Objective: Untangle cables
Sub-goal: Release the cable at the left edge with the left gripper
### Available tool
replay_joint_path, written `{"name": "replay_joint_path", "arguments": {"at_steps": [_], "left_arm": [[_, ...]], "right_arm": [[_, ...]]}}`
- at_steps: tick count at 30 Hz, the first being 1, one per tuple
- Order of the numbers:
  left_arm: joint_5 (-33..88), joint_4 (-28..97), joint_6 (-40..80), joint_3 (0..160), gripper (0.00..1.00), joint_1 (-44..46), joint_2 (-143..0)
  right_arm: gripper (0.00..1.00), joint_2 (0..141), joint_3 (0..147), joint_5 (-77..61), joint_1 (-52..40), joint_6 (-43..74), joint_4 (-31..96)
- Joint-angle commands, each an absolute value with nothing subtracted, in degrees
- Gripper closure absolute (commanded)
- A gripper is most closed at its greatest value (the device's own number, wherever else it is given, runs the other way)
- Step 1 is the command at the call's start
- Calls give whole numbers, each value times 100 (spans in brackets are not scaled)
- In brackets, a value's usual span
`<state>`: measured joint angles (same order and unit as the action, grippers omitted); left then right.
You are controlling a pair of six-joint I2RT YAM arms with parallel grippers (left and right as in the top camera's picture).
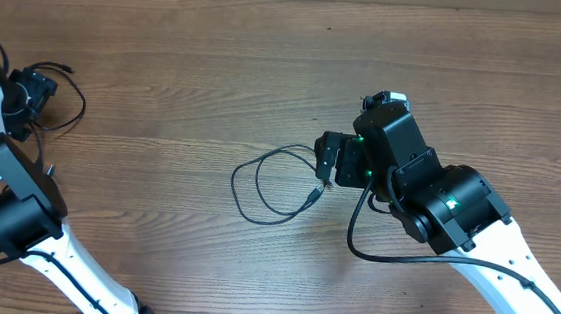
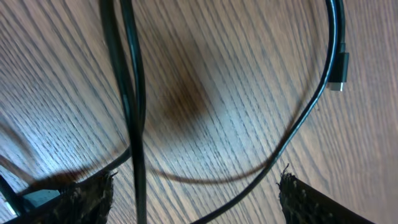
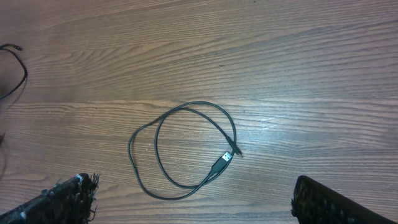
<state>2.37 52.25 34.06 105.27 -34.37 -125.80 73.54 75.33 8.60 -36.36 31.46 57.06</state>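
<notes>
Item one, table [image 1: 189, 50]: brown wood-grain top, matt and smooth-looking, filling every view. Of the room nothing shows but a paler band along the 12 o'clock edge. Item two, right arm [image 1: 457, 206]: white and black, entering from 5 o'clock. Its right gripper [image 1: 328, 161] has its jaws spread wide and holds nothing, just beside the 3 o'clock side of the looped cable [image 3: 199, 102]. Item three, left arm [image 1: 6, 206]: entering from 7 o'clock. Its left gripper [image 1: 33, 90] sits at the table's 9 o'clock edge, jaws likewise apart, low over the left-hand cables [image 2: 132, 93], whose strands run between the fingertips unclamped. Item four, the cables: one lies as a loose double loop at table centre, well apart from the rest at 9 o'clock. Whether those left strands cross or knot cannot be told. Item five, loop plug [image 3: 221, 163]: grey, at the loop's 4 o'clock. Handling note, as a judgement: the step in hand appears to be separating the left bundle. Take a single strand near the left plug [image 2: 339, 71], close on that alone, and draw it slowly toward 3 o'clock, so it slides without dragging its neighbours.
</notes>
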Motion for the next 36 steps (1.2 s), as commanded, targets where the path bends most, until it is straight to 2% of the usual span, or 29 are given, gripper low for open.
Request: {"name": "replay_joint_path", "arguments": {"at_steps": [1, 7, 9, 15, 19, 23, 28, 30, 31, 32, 34, 35, 36], "left_arm": [[-414, 5194, 3476, 10610, 15, -3369, -12569], [-827, 5245, 3472, 10606, 21, -3361, -12726], [-829, 5212, 3474, 10606, 29, -3361, -12840], [-635, 4928, 3474, 10606, 58, -3361, -13299], [-646, 4558, 3472, 10624, 94, -3387, -13369], [-274, 4386, 3472, 11065, 96, -3509, -13270], [-399, 4554, 3330, 11719, 95, -3640, -13246], [-499, 4681, 3253, 11874, 90, -3677, -13246], [-558, 4744, 3208, 11922, 83, -3704, -13246], [-604, 4801, 3210, 11939, 67, -3719, -13244], [-593, 4930, 3214, 11942, 22, -3752, -13244], [-567, 5026, 3216, 11942, 5, -3763, -13242], [-499, 5118, 3216, 11942, 0, -3771, -13240]], "right_arm": [[0, 7332, 7620, 941, -3614, 3166, 5697], [0, 7332, 7620, 941, -3614, 3166, 5697], [0, 7332, 7620, 941, -3614, 3166, 5697], [0, 7332, 7620, 941, -3614, 3166, 5697], [0, 7332, 7620, 941, -3614, 3166, 5697], [0, 7332, 7620, 941, -3614, 3166, 5695], [0, 7332, 7620, 941, -3614, 3166, 5697], [0, 7332, 7620, 941, -3614, 3166, 5697], [0, 7332, 7620, 941, -3614, 3166, 5695], [0, 7332, 7620, 941, -3614, 3166, 5697], [0, 7332, 7620, 941, -3614, 3166, 5697], [0, 7332, 7620, 941, -3614, 3166, 5695], [0, 7332, 7620, 941, -3614, 3166, 5699]]}}
